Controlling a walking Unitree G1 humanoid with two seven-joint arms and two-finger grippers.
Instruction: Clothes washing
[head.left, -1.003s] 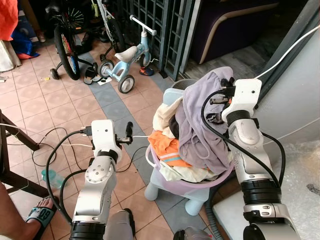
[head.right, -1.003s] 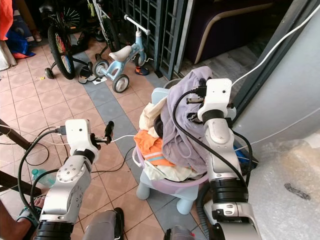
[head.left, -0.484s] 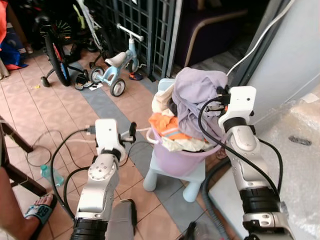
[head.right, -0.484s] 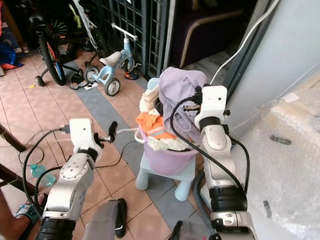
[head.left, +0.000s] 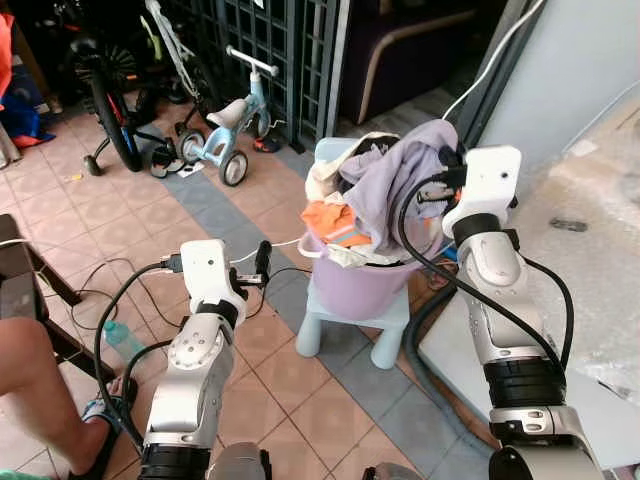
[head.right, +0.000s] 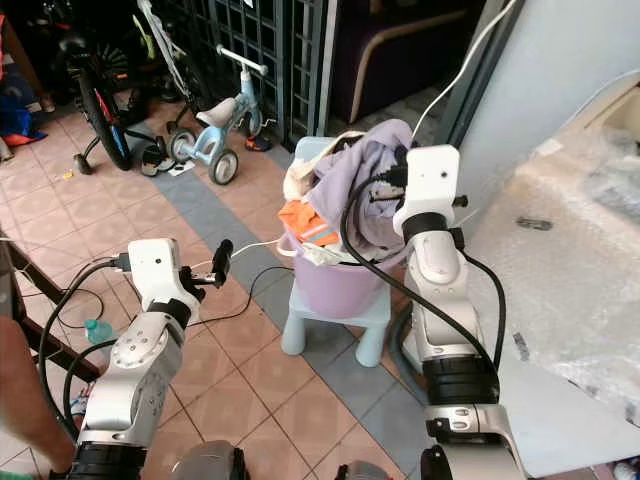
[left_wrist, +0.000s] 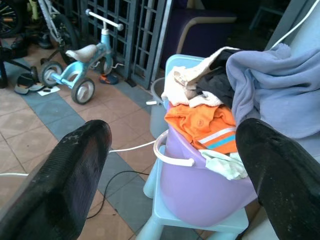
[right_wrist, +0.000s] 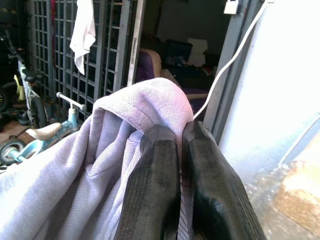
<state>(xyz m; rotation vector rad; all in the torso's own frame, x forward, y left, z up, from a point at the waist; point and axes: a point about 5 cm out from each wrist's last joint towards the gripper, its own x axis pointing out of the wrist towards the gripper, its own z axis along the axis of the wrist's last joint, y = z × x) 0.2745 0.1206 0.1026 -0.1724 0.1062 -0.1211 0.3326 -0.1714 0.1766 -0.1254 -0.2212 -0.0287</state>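
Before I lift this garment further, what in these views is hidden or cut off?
- Lilac garment: lower part cut off by the right wrist view's edge; the shut right end effector covers the pinched fold.
- Purple bucket: its inside is hidden by piled clothes in the left wrist view.
- Stool: its top is mostly covered by the bucket in the left eye view.

We see a blue balance bike (head.left: 238, 118) by the dark metal grille (head.left: 275, 40), a bicycle (head.left: 108, 95) beside it, a water bottle (head.left: 123, 342) on floor tiles, someone's sandalled foot (head.left: 100, 432) nearby.
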